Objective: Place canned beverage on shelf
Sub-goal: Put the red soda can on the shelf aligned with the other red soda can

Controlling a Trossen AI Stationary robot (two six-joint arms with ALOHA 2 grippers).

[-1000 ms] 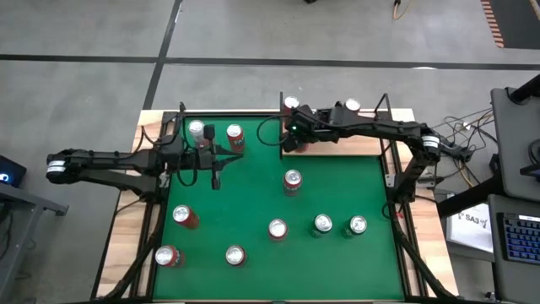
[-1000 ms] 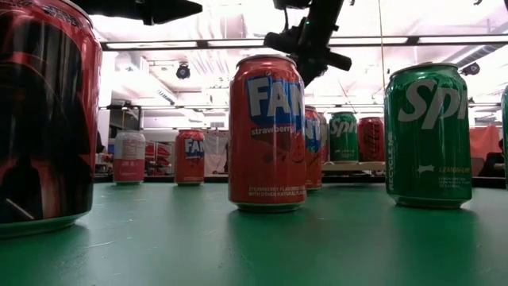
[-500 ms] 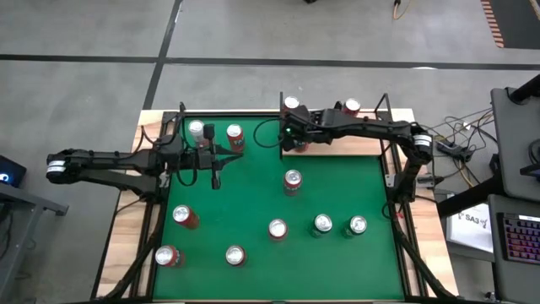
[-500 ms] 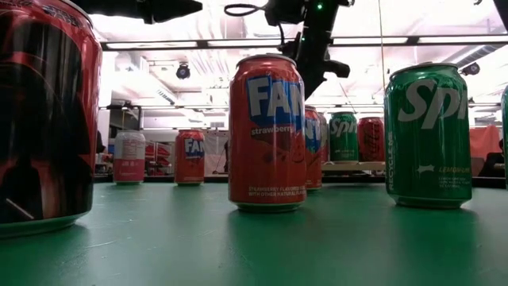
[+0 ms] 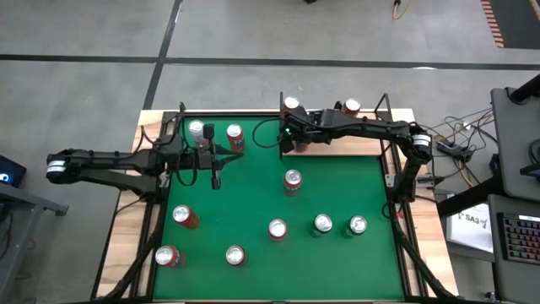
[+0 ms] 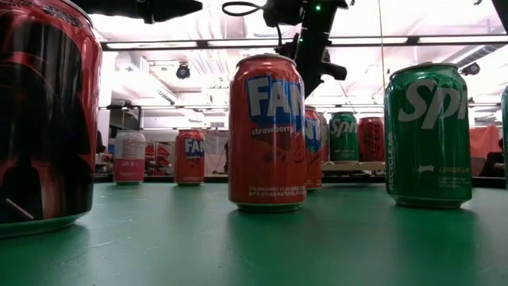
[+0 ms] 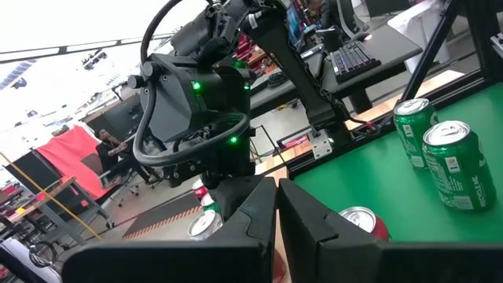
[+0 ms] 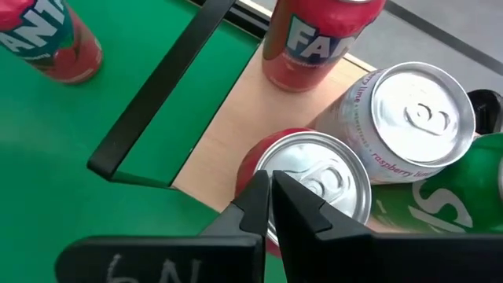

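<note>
Right gripper (image 8: 267,206), fingers together and empty, has drawn back above the red aluminium can (image 8: 306,185) standing on the pale wooden shelf (image 8: 228,134); placement appears complete.

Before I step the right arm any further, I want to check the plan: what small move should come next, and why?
Probably swing the right gripper off the shelf toward the cans still on the green felt, such as the nearest can. Its fingers are shut and empty, hovering over a red can already standing on the shelf, so nothing is left to place here.
</note>
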